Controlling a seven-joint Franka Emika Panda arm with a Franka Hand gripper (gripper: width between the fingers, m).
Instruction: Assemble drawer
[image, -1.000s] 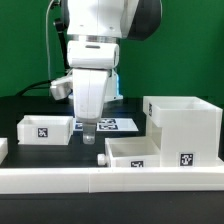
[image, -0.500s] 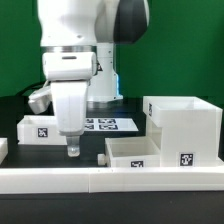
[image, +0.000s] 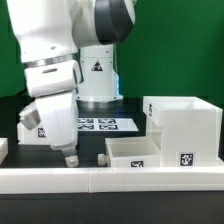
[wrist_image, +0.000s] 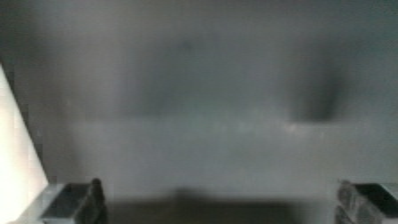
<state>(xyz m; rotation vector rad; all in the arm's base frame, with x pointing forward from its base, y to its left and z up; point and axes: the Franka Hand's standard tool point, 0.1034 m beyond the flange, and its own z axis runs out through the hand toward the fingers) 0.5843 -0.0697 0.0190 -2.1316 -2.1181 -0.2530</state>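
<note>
The large white hollow housing (image: 185, 125) stands at the exterior view's right, with a marker on its front. One small white tray (image: 133, 152) lies in front of it to the left. The other small tray (image: 24, 130) is at the exterior view's left, mostly hidden behind my hand. My gripper (image: 70, 157) hangs tilted just above the black table, in front of that left tray. In the wrist view my gripper (wrist_image: 221, 205) is open and empty; its fingers (wrist_image: 75, 203) stand wide apart over a blurred grey surface.
The marker board (image: 102, 125) lies flat at the back middle. A long low white border wall (image: 110, 182) runs along the front. A small white piece (image: 3, 148) shows at the far left edge. A pale edge (wrist_image: 15, 150) shows in the wrist view.
My arm has swung toward the exterior view's left and tilted; the gripper now covers most of the left tray. The parts have not moved.
</note>
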